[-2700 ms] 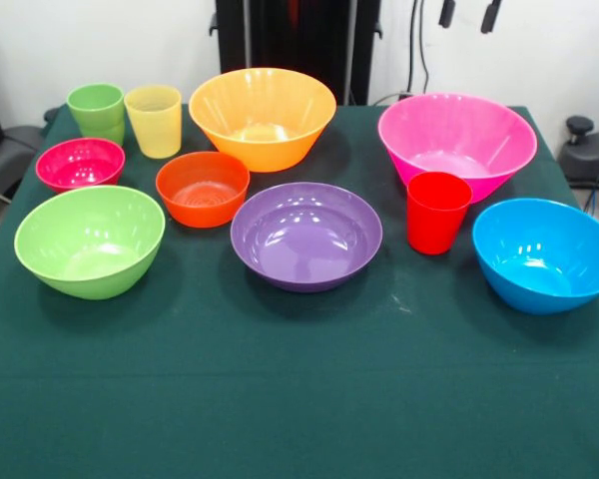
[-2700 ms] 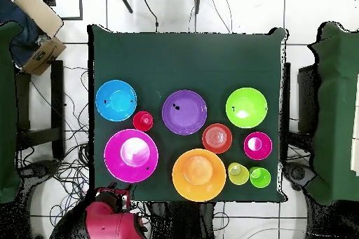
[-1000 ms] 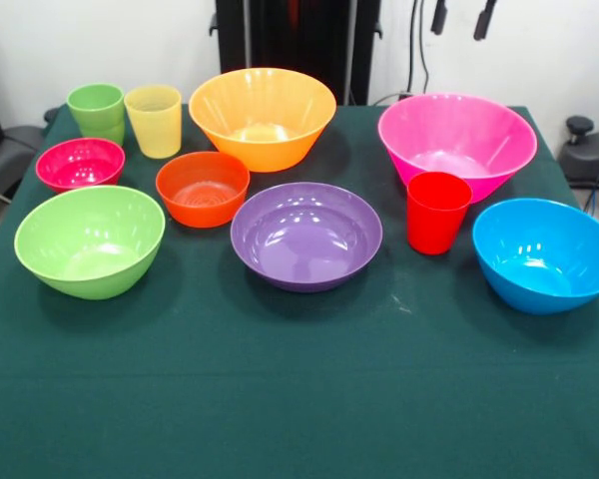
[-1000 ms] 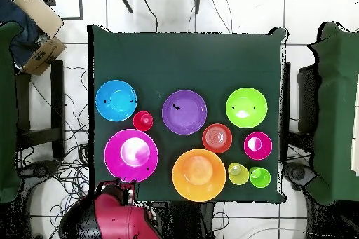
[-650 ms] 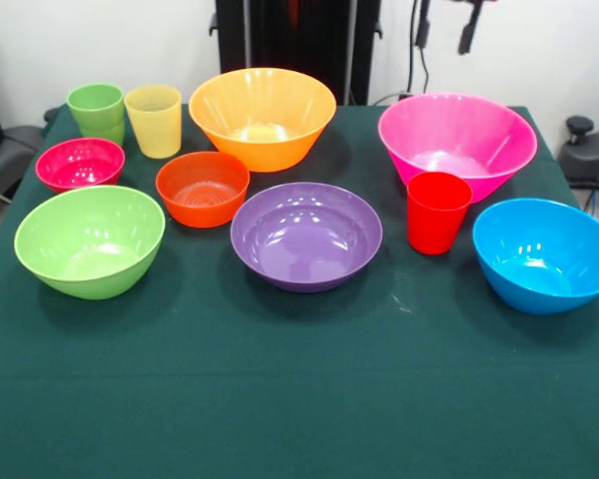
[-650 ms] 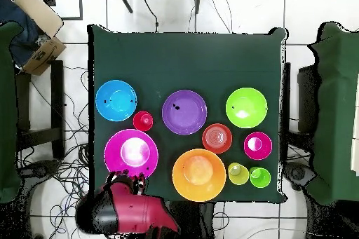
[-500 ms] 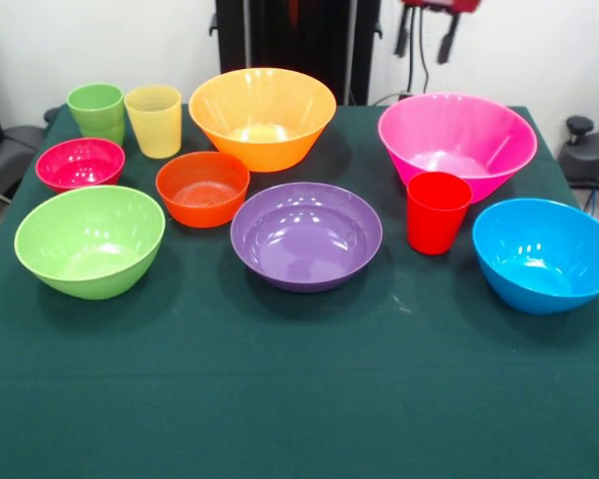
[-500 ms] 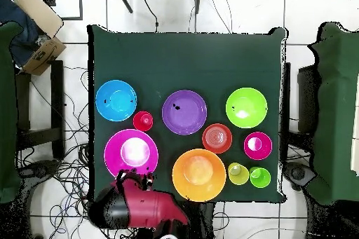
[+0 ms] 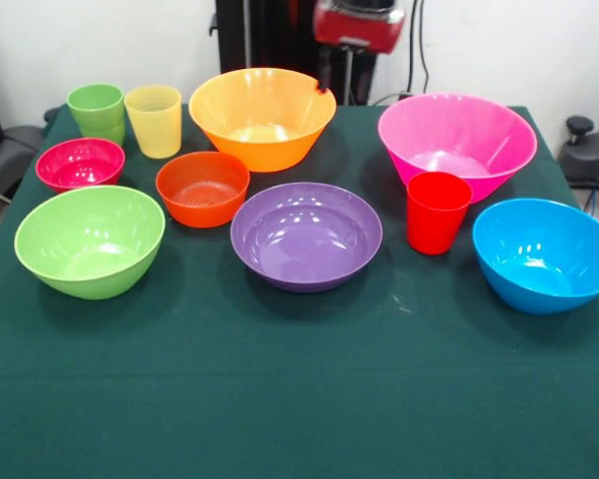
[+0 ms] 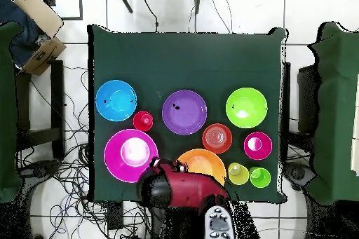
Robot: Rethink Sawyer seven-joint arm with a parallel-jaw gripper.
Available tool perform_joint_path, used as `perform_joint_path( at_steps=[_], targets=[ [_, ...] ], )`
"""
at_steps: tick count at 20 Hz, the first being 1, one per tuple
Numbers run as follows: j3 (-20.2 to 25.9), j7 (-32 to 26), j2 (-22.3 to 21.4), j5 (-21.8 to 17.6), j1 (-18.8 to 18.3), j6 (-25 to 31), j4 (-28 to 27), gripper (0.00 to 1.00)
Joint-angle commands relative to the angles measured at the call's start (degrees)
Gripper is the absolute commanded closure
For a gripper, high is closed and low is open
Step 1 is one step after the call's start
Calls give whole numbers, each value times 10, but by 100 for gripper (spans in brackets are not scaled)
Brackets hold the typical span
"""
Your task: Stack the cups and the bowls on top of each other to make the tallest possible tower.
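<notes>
end effector (image 9: 336,78) now beside orange bowl (image 9: 263,117); fingers apparently hidden

Dark green table (image 9: 280,399) carrying ten separate items, orange bowl (image 9: 263,117) sitting directly beside the gripper (image 9: 337,80), pink bowl (image 9: 457,143) on its other side, purple bowl (image 9: 306,235), red cup (image 9: 437,212), blue bowl (image 9: 546,254) lying nearer the camera, small red-orange bowl (image 9: 202,188), magenta bowl (image 9: 80,163), lime-green bowl (image 9: 90,240), green cup (image 9: 97,111), yellow cup (image 9: 154,120) sitting beyond the orange bowl.

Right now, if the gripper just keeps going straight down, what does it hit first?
Most likely the orange bowl: the gripper hangs at its right rim, next to the pink bowl. Depth is unclear, so it might just miss and meet the table behind it.
</notes>
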Motion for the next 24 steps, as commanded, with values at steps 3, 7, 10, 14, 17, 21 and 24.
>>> perform_joint_path(
  at_steps=[3,7,10,14,17,21,24],
  targets=[
    [132,-103,26,-78,-91,102,-96,0],
    [157,-116,10,-100,-120,131,-92,0],
    [164,-102,2,-96,-116,171,-105,0],
    [185,-95,-15,-88,-129,201,-106,0],
    [183,-80,-9,-100,-123,192,-109,0],
    [165,-50,15,-115,-96,184,-129,0],
    [158,-34,23,-119,-86,173,-132,0]
  ],
)
